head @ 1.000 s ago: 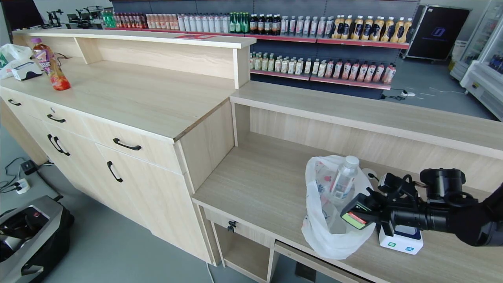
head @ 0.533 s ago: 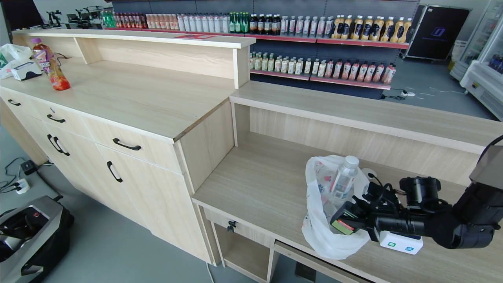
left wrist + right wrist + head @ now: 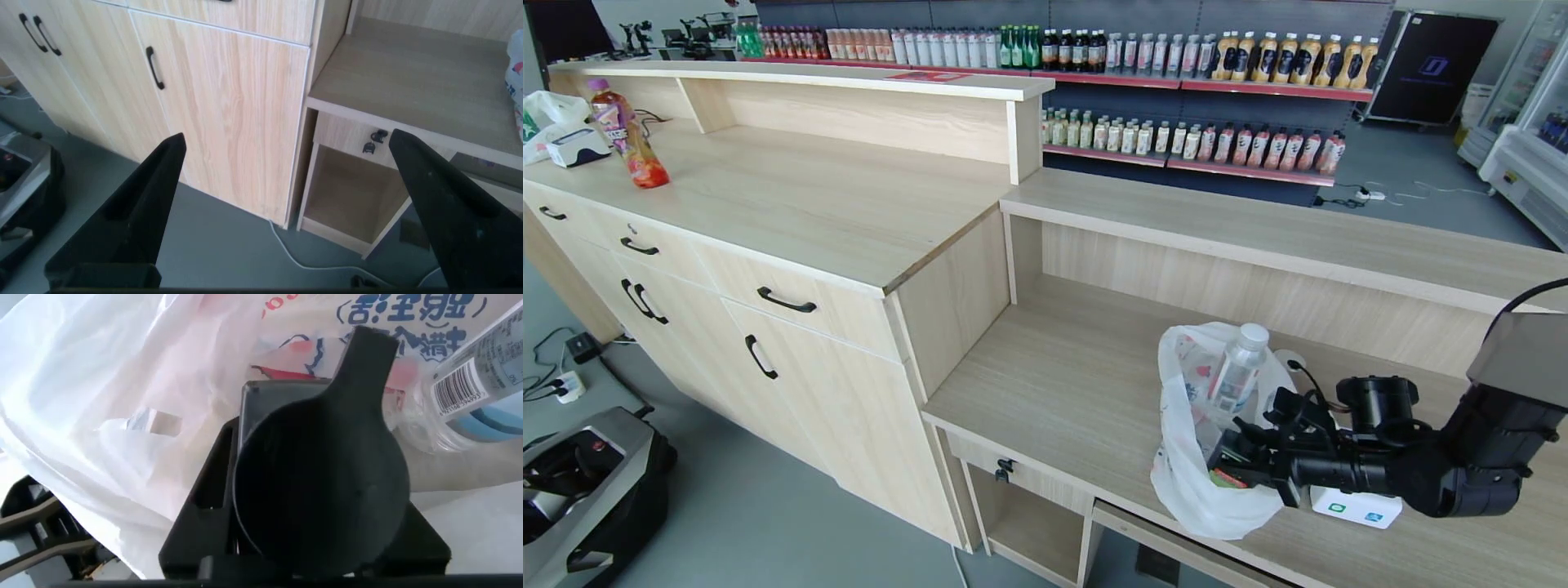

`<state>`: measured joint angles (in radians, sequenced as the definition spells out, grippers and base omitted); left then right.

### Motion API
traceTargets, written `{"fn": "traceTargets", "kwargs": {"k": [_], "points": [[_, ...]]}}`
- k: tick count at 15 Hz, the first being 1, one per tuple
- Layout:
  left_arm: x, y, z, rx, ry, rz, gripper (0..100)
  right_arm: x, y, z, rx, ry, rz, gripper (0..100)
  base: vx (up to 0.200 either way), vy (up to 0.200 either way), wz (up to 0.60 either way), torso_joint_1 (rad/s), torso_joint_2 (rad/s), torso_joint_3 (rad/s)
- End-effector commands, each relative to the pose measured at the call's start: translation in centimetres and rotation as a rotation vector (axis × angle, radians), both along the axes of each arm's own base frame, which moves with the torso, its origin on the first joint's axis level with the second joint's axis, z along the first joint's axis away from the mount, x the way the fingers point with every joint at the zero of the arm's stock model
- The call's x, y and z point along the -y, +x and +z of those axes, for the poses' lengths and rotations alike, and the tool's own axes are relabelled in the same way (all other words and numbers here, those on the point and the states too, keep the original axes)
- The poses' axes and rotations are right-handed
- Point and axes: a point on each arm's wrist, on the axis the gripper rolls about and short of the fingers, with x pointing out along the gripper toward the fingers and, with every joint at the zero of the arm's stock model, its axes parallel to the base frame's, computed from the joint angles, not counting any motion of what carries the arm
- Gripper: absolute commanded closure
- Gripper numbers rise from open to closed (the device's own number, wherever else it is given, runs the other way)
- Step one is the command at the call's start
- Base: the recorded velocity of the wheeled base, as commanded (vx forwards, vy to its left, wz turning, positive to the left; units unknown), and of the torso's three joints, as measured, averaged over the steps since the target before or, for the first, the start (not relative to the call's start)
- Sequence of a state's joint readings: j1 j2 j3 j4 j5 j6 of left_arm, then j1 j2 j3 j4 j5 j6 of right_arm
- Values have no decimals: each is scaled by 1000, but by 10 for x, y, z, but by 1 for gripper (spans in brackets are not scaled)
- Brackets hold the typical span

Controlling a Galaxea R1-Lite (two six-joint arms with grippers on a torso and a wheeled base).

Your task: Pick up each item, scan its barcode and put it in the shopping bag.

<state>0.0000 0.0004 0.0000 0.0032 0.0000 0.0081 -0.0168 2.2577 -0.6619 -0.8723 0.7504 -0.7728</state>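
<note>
Right gripper (image 3: 1232, 454), pump bottle deeper in bag (image 3: 1186, 490)

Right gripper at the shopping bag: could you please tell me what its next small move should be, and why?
Probably the right gripper should open and let go. It holds a small dark item inside the mouth of the shopping bag, beside the water bottle, so the item looks placed for release.
</note>
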Motion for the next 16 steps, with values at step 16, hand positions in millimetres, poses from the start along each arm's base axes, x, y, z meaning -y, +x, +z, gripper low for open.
{"fn": "traceTargets", "kwargs": {"k": [16], "points": [[0,0,0,1,0,0,0,35,-91,193,461,-44,-353,0,0,0,-112,-7,12,7]]}}
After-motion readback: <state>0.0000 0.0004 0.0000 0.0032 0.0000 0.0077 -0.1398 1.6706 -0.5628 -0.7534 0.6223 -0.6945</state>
